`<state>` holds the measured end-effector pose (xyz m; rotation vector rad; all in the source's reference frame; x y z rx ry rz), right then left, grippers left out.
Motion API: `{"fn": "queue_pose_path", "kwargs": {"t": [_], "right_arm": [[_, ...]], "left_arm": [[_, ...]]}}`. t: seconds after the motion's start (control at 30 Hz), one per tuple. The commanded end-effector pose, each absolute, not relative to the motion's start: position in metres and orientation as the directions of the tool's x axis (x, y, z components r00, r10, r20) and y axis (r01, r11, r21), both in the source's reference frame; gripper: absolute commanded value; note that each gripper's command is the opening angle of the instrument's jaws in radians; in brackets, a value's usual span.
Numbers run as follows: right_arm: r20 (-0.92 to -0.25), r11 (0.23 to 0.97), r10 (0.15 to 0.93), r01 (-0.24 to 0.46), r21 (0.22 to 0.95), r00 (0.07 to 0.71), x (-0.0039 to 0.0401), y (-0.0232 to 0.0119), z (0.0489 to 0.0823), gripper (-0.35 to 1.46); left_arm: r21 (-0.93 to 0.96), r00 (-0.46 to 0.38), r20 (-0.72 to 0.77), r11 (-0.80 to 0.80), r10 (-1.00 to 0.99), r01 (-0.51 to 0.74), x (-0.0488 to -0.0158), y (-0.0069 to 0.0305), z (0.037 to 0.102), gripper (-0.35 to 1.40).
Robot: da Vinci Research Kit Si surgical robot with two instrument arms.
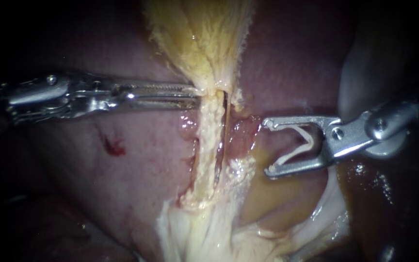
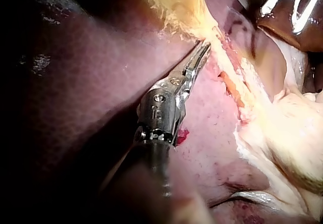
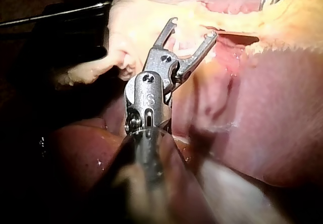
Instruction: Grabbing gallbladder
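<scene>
My left instrument (image 1: 197,96) has its long toothed jaws drawn narrow, with only a slit between them. Their tips pinch the edge of the gallbladder (image 1: 200,39) just where it tapers to a neck. I judge the grip sits there because it is the narrowest place to get both jaws round, and because a pull from it would put tension on whatever runs off the neck. Beyond the tips the gallbladder fans out, yellow and ragged. The other way from the neck a pale tube (image 1: 208,145) runs off straight, with a dark slit along the side away from the left jaws.

My right instrument (image 1: 268,147) stands across that tube from the left one, near it but touching no tissue. Its jaws are spread wide yet not empty: a white clip (image 1: 309,141) sits open between them, bearing against both. The mouth faces the tube, so I read it as held ready while the left takes the gallbladder.

Under both instruments lies the liver (image 1: 122,194), smooth and pink, with a small red spot (image 1: 115,145) just beside the left jaws. Past the tube's far end, pale tissue (image 1: 204,237) bunches up.

The bite looks shallow, tips only, so I judge the grab barely made. A firm pull could let the edge slip out.
</scene>
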<state>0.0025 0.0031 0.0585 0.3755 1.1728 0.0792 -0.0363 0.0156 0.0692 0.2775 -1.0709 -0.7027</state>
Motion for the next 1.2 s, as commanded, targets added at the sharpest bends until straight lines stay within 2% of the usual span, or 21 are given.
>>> {"fn": "queue_pose_path", "kwargs": {"t": [0.03,0.57,1.0,1.2], "right_arm": [[-0.884,0.935,0.254,0.133,0.328,0.392,0.0025,0.0031,0.0585,0.50],[-0.884,0.935,0.254,0.134,0.328,0.392,0.0023,0.0030,0.0584,0.50],[-0.884,0.935,0.253,0.136,0.328,0.392,0.0020,0.0030,0.0584,0.50],[-0.884,0.935,0.253,0.136,0.328,0.392,0.0020,0.0030,0.0584,0.50]], "left_arm": [[0.534,0.293,0.700,0.749,-0.652,0.392,-0.0363,0.0156,0.0691,-0.35],[0.564,0.297,0.656,0.712,-0.694,0.419,-0.0347,0.0157,0.0656,-0.35],[0.590,0.273,0.639,0.686,-0.719,0.426,-0.0290,0.0175,0.0601,-0.35],[0.595,0.257,0.637,0.675,-0.727,0.437,-0.0276,0.0183,0.0592,-0.35]]}}
